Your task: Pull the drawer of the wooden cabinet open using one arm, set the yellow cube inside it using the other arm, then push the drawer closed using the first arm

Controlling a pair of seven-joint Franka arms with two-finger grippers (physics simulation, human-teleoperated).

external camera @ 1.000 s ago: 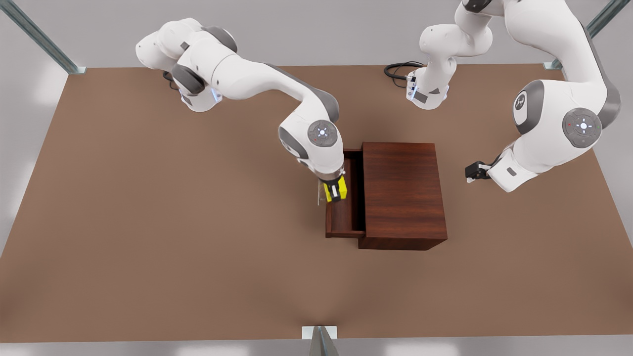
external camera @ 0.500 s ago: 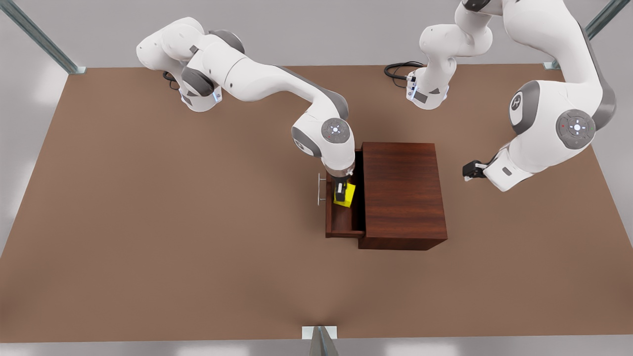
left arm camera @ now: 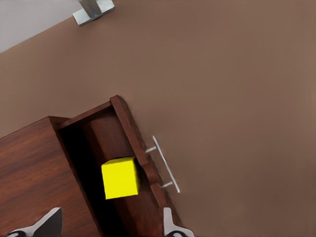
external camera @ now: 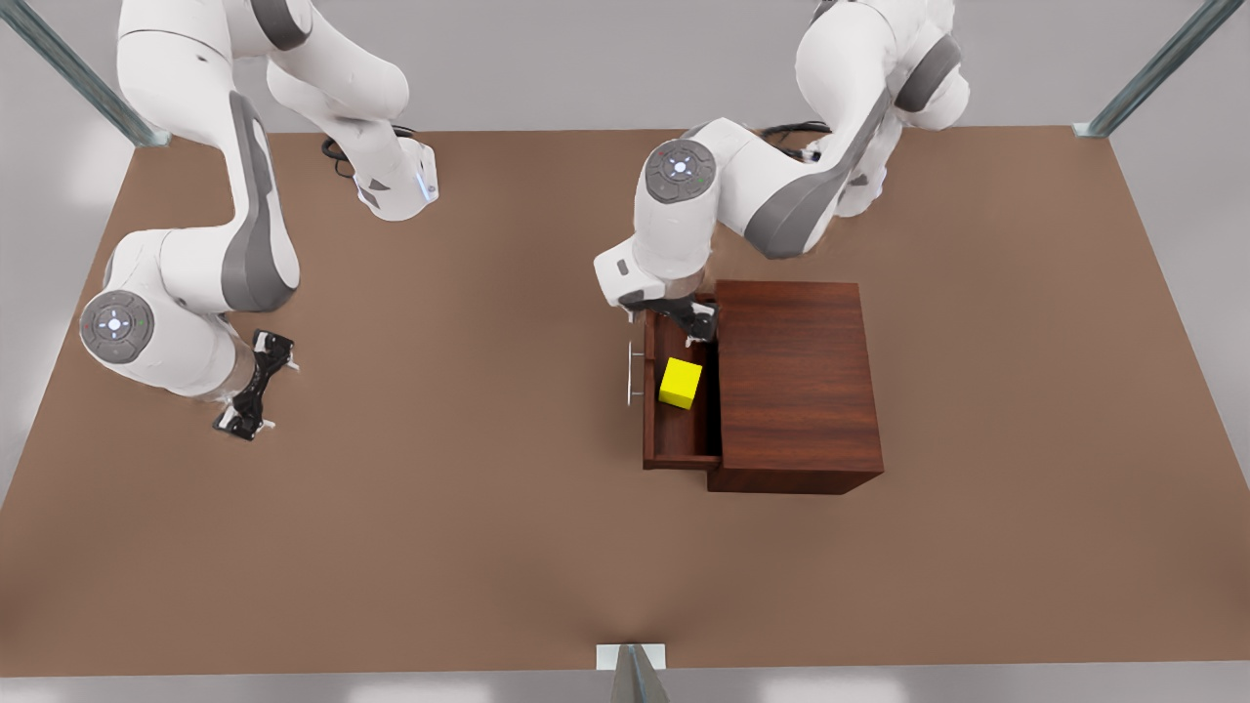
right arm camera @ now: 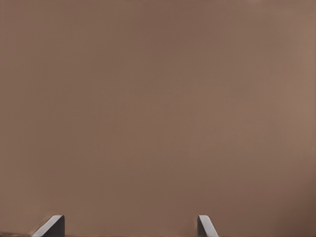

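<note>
Yellow cube (external camera: 681,383) sits on the floor of the drawer (external camera: 674,444), free of either gripper. Drawer pulled out of the wooden cabinet (external camera: 796,386) toward the front view's left; its silver bar handle (external camera: 634,373) is clear of everything.

Left gripper (external camera: 695,322) hangs above the far end of the drawer, beside the cabinet's front edge, fingers spread and empty. Its wrist camera looks straight down on cube, drawer and handle, which ties it to this arm. Right gripper (external camera: 254,384) is well apart over bare bench (external camera: 439,508) at the front view's left, fingers spread wide, holding nothing; that arm waits.

Judgement: placing looks done, closing not yet begun. The step in hand is the push shut. The next move calls for the left gripper to get outside the drawer front, on the handle side, then press toward the cabinet squarely so the tray slides without skewing. Fingers must be out of the tray first.

View differences: the left wrist view shows the cube (left arm camera: 120,177) close against the drawer's front wall and the handle's (left arm camera: 165,165) two standoffs. The front view gives both arms' positions. The right wrist view offers plain bench (right arm camera: 158,108) past two spread fingertips (right arm camera: 50,226).
</note>
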